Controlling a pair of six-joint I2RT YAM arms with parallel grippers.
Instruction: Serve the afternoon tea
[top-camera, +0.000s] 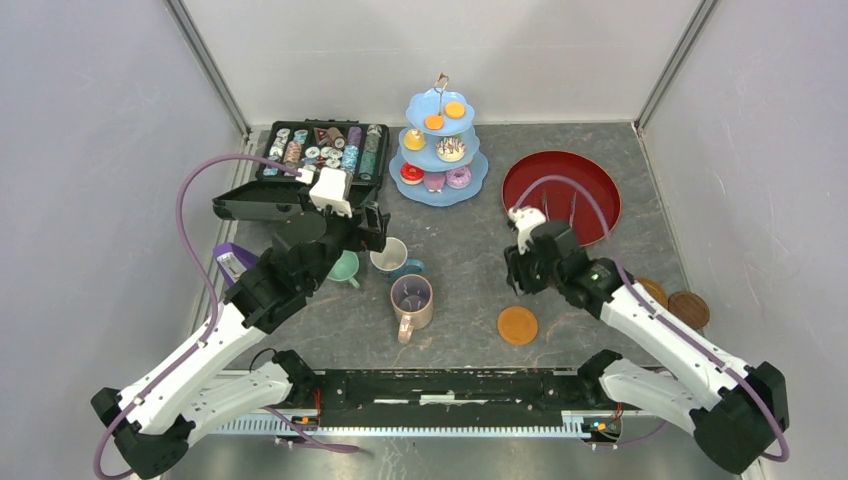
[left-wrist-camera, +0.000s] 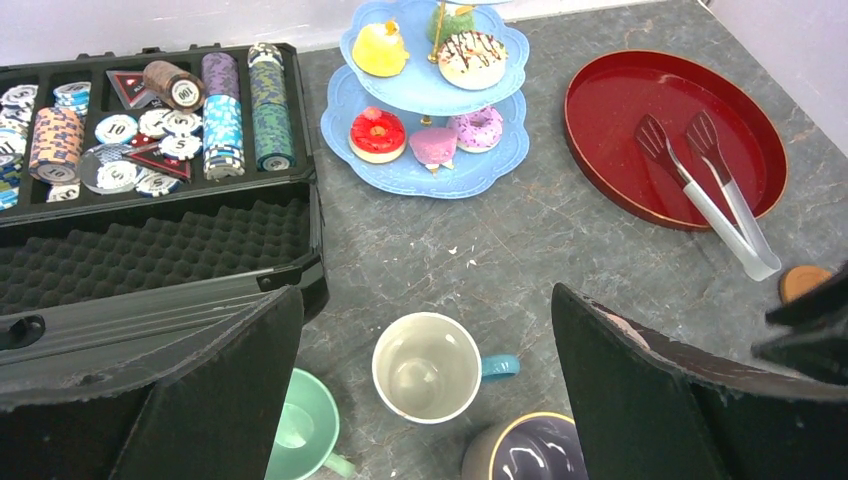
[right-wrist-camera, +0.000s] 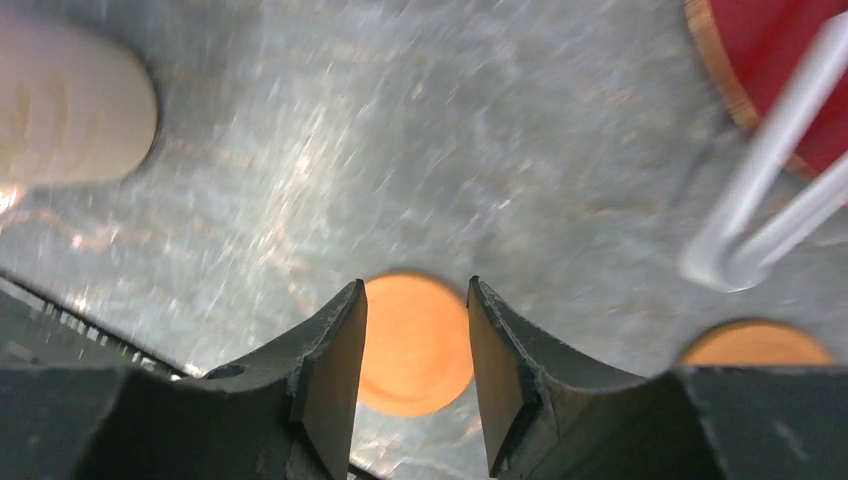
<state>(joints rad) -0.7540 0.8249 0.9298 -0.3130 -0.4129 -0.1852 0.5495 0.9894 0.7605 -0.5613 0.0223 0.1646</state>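
The right hand (right-wrist-camera: 415, 285), fingers parted and empty, hangs above a round orange-brown coaster (right-wrist-camera: 415, 350) lying flat on the grey surface (right-wrist-camera: 400, 150). The left hand (left-wrist-camera: 425, 295) gapes wide over a white, blue-handled mug (left-wrist-camera: 425, 370).

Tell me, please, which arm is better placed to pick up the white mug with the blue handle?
Left. The left hand, open, hangs directly over the white mug, which shows between its fingers. The right hand is farther off, above an orange coaster.

left fingers (left-wrist-camera: 220, 400) spread wide, empty; right fingers (right-wrist-camera: 330, 360) partly parted, empty, pointing downward
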